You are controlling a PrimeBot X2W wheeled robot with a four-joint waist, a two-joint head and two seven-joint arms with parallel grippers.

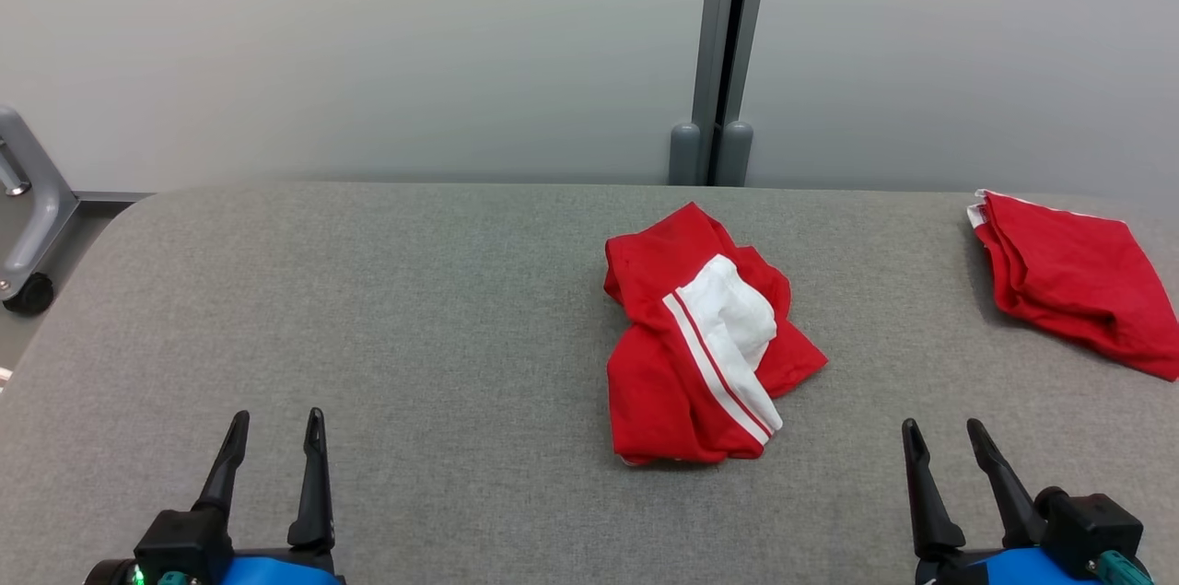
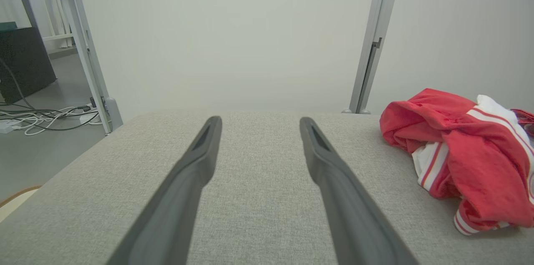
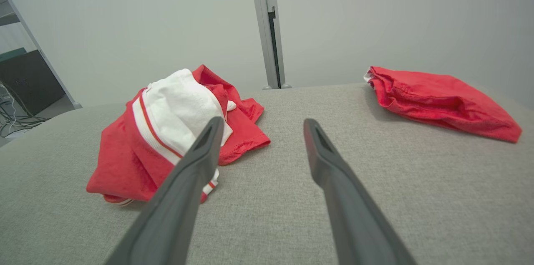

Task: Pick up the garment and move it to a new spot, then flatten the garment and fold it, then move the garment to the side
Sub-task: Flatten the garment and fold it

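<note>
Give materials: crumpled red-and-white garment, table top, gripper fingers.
Garment: thin, soft fabric, matte red with white panel and stripes; crumples into loose folds. Table top: grey textile cover, coarse weave visible, matte. Gripper fingers: dark, smooth, matte, probably moulded plastic or rubber; can't tell which.

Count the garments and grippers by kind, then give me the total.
Garments: 2, the crumpled red-and-white garment mid-table and the folded red garment at the far right.
Grippers: 2, the left gripper and the right gripper, both open and empty.
Total: 4
</note>
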